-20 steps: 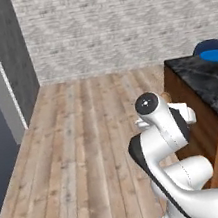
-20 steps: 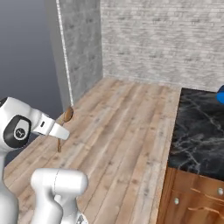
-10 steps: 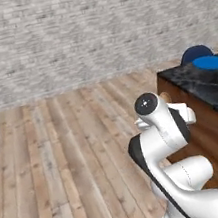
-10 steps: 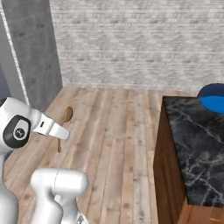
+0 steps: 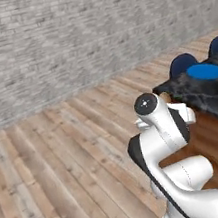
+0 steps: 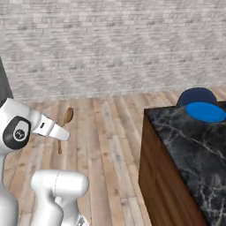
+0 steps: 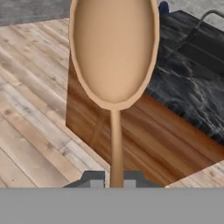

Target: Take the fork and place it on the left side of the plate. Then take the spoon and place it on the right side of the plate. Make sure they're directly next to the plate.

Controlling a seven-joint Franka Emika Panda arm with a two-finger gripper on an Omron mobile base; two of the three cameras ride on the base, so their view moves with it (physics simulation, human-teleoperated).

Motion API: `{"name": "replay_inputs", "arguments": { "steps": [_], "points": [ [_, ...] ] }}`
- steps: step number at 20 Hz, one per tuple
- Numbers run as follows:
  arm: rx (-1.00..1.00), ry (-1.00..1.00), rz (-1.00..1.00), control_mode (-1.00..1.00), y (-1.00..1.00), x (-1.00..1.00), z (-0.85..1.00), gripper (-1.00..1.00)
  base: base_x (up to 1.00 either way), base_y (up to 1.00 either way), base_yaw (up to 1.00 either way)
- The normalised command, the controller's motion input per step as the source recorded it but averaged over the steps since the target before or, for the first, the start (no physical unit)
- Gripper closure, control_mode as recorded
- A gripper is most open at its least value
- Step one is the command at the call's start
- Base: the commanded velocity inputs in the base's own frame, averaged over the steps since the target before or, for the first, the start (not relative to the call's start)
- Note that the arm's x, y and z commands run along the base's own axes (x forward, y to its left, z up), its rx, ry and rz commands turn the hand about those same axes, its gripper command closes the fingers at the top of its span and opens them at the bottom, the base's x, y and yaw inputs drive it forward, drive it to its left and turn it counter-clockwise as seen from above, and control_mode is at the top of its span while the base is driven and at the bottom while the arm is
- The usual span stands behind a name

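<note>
My gripper [image 6: 61,135] is shut on the handle of a light wooden spoon [image 6: 67,117], held out over the wooden floor to the left of the counter. In the hand view the spoon's bowl [image 7: 113,48] stands large above the gripper [image 7: 114,180], with the handle clamped between the two fingertips. The round blue plate [image 6: 205,111] lies flat on the black marble counter [image 6: 185,150], far to the right of the spoon. From the other side the plate [image 5: 206,71] sits near the counter's far end. The fork is out of view.
The counter [image 5: 208,98] has wooden sides, and its near corner [image 7: 72,118] faces the hand. Dark blue stools [image 5: 182,62] [image 6: 196,94] stand behind the plate. A grey brick wall [image 6: 110,44] closes the back. Open wooden floor [image 5: 53,156] lies to the left.
The whole picture has shifted, so the base has moved: the wall now fills the back, and the counter and plate sit more in view. The spoon stays in the shut gripper.
</note>
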Motion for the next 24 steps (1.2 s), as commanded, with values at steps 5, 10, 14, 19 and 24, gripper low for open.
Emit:
{"name": "replay_inputs", "arguments": {
  "steps": [5, 10, 14, 19, 24],
  "points": [
    [0.0, 0.0, 0.0, 1.0, 0.0, 0.0, 0.0, 1.0, 1.0, 0.66, -0.49],
    [0.0, 0.0, 0.0, 1.0, 0.0, 0.0, 0.0, 1.0, 0.95, 0.71, -0.52],
    [0.0, 0.0, 0.0, 1.0, 0.0, 0.0, 0.0, 1.0, 0.81, 0.8, -0.51],
    [0.0, 0.0, 0.0, 1.0, 0.0, 0.0, 0.0, 1.0, 0.73, 0.73, -0.5],
    [0.0, 0.0, 0.0, 1.0, 0.0, 0.0, 0.0, 1.0, 0.66, 0.63, -0.51]
  ]
}}
